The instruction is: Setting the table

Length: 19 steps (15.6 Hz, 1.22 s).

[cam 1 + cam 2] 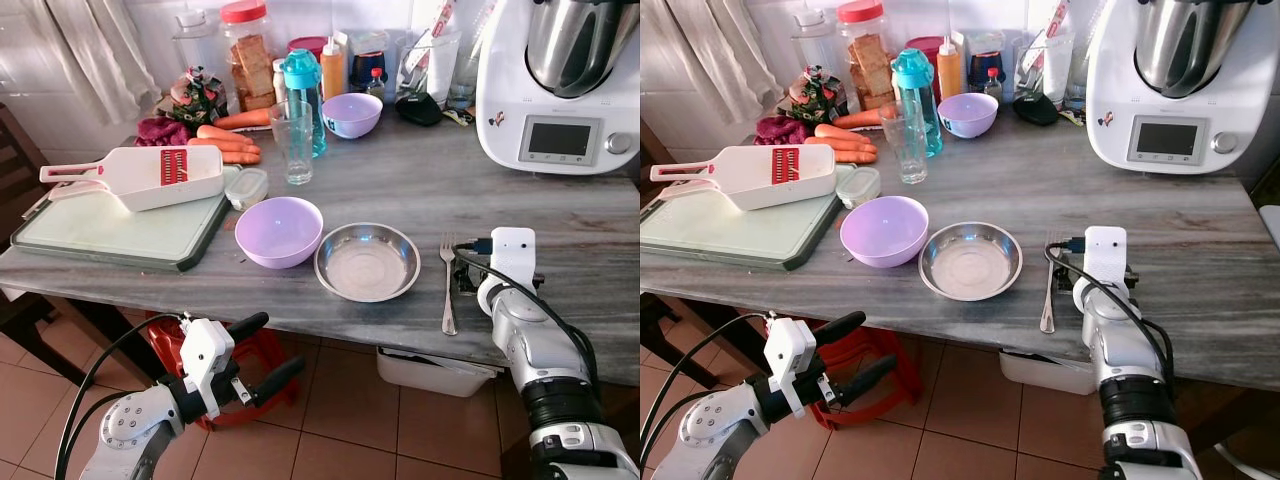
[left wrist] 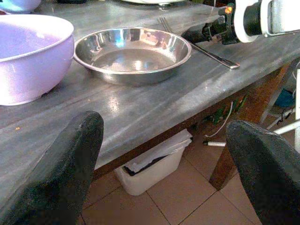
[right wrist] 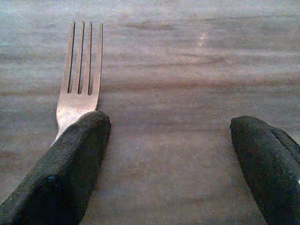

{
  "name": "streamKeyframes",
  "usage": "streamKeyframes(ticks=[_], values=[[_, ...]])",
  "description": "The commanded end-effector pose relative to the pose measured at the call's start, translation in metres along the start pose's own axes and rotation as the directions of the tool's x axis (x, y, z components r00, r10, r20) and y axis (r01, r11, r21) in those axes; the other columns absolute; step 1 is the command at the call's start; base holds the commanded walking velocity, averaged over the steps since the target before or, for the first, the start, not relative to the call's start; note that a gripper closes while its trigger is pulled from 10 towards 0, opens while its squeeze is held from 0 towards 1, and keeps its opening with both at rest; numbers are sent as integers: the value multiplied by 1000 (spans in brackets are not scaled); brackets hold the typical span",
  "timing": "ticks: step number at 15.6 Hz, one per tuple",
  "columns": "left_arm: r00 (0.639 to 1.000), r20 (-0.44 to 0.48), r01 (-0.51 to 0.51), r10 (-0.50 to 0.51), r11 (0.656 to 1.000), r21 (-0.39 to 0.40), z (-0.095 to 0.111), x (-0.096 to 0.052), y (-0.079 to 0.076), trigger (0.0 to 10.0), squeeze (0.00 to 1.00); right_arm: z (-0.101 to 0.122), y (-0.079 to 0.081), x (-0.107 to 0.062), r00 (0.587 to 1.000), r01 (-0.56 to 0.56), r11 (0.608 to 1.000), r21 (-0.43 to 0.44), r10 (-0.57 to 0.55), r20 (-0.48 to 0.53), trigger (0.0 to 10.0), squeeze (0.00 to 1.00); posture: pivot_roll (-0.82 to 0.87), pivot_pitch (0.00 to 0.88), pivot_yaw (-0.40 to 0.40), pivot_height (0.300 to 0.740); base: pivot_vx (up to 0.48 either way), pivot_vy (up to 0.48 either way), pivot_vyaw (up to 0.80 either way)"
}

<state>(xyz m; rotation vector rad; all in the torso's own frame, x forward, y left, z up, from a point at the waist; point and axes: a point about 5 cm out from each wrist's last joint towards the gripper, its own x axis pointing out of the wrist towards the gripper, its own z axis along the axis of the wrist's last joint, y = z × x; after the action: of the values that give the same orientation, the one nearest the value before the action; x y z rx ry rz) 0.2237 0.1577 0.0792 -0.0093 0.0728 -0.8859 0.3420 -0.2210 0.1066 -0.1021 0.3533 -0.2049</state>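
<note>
Fork (image 1: 447, 283) flat on bench (image 1: 560, 225), just right of steel plate (image 1: 367, 262). Right gripper (image 3: 168, 159) fingers spread, beside fork. Left gripper (image 1: 262, 352) fingers spread, low off near edge. Tip: lift right hand straight up, don't nudge fork crooked.

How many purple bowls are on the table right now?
2. One purple bowl sits near the front edge, just left of the steel plate. The other purple bowl is at the back, beside the blue bottle. More could be hidden behind the back clutter.
</note>
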Motion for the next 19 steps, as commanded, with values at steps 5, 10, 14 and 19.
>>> streamKeyframes(ticks=[5,10,14,19], values=[[1000,0,19,-19,1000,10,1,-2,0,10000,0,-8,7,2,998,-49,999,16,49,-49,10000,0,85,60,106,740,0,0,0],[1000,4,26,-26,1000,17,7,2,-2,10000,0,-6,18,2,995,-92,995,23,93,-39,10000,0,86,63,108,740,0,0,0],[1000,5,28,-28,999,15,9,4,-3,10000,0,-4,20,3,994,-105,994,39,106,-31,10000,0,86,63,107,740,0,0,0],[1000,0,22,-22,1000,15,10,4,-4,10000,0,-1,29,4,989,-146,989,26,147,-21,10000,0,90,61,104,740,0,0,0]])
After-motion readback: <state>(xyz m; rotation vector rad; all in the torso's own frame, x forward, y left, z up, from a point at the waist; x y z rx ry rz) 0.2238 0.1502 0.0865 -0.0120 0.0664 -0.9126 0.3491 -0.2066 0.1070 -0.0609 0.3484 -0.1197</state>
